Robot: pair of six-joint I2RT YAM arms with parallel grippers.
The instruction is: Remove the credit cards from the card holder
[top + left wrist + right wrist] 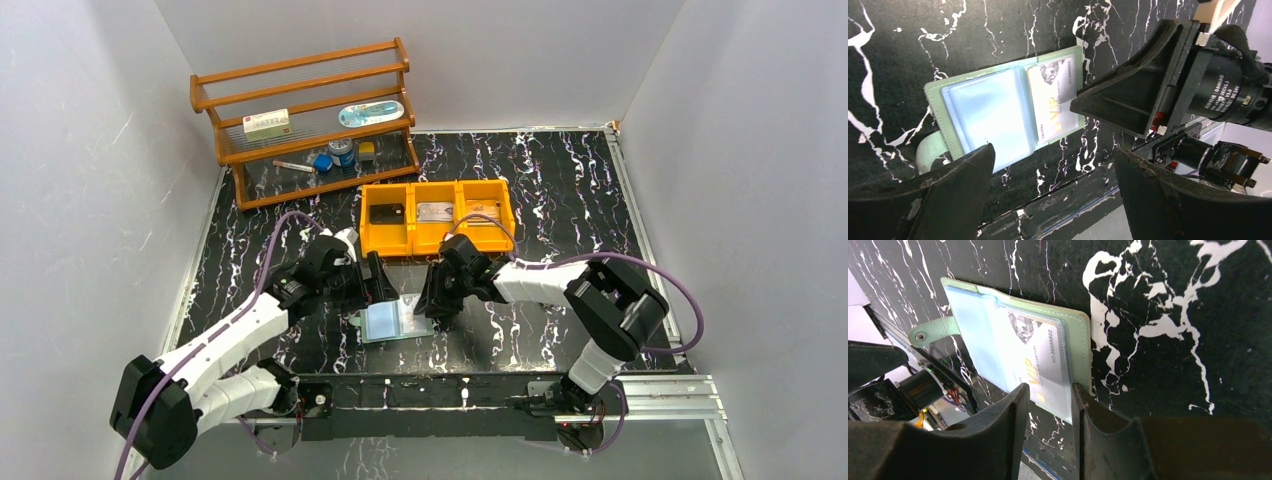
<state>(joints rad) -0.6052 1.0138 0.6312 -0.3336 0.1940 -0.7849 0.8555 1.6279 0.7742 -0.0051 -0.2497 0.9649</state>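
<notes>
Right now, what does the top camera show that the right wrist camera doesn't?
Only the top camera shows the orange bin and the wooden rack behind it. Of the two, only the right wrist camera shows the gold VIP lettering on the credit card. Both show the card holder lying open on the black marbled table, with the right pincer at its edge.

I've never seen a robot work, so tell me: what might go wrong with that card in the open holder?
The right gripper straddles the VIP card and its clear sleeve, so it might pinch both and drag the card holder. The left gripper is open above the holder, apparently not pinning it, so it may slide.
</notes>
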